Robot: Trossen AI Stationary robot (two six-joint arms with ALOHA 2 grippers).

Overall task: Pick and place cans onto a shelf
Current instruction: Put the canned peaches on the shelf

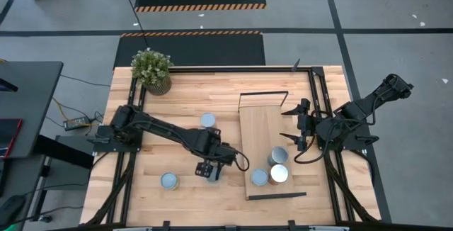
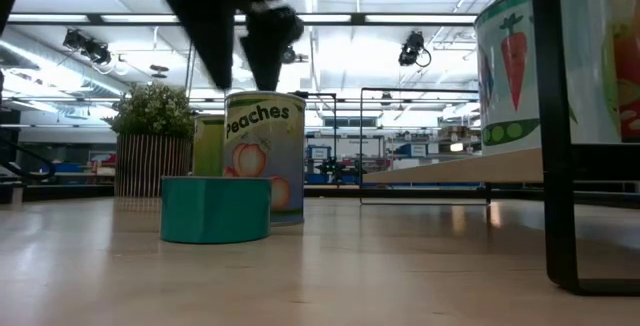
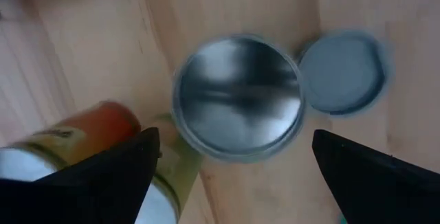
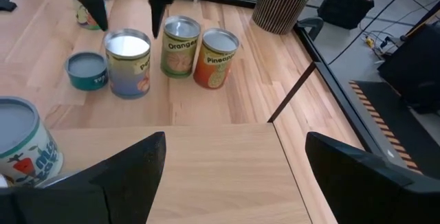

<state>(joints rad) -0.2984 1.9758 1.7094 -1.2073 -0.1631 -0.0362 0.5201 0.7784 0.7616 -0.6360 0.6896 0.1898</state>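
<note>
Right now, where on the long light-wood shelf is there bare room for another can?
The far half of the long light-wood shelf board is bare, from its black end frame to the three silver-topped cans crowding its near end. The open right gripper waits beside that bare part; the open left gripper hovers over a can on the table.

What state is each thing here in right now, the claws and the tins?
Left gripper: open, above the peaches can, not gripping.
Right gripper: open, empty, at the shelf's edge.
Peaches can: upright on the table.
Teal tin: upright beside it.
Three cans on the shelf: upright.
</note>
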